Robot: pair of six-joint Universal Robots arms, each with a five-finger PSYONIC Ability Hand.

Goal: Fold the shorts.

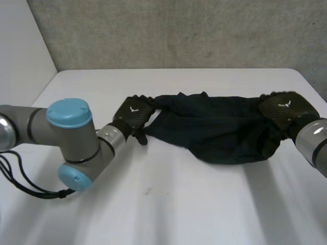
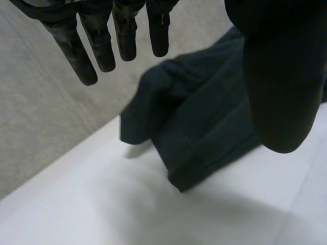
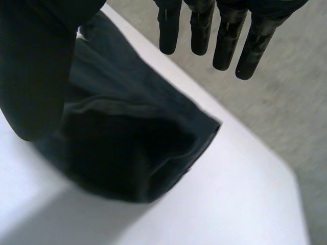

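Dark navy shorts point(image 1: 217, 127) lie bunched in a long strip across the far half of the white table point(image 1: 179, 204). My left hand point(image 1: 134, 113) is moving above the table at the strip's left end and my right hand point(image 1: 280, 107) at its right end. In the left wrist view the left hand point(image 2: 76, 51) has straight fingers and a thumb point(image 2: 278, 76) spread wide above a hemmed edge of the shorts point(image 2: 204, 127), holding nothing. In the right wrist view the right hand point(image 3: 225, 35) is likewise open, with its thumb point(image 3: 36, 66) apart over the end of the shorts point(image 3: 133, 153).
A grey concrete wall point(image 1: 179, 30) stands just behind the table's far edge. The left arm's elbow with its light-blue cap point(image 1: 69, 113) sits over the table's left side. Bare white tabletop lies in front of the shorts.
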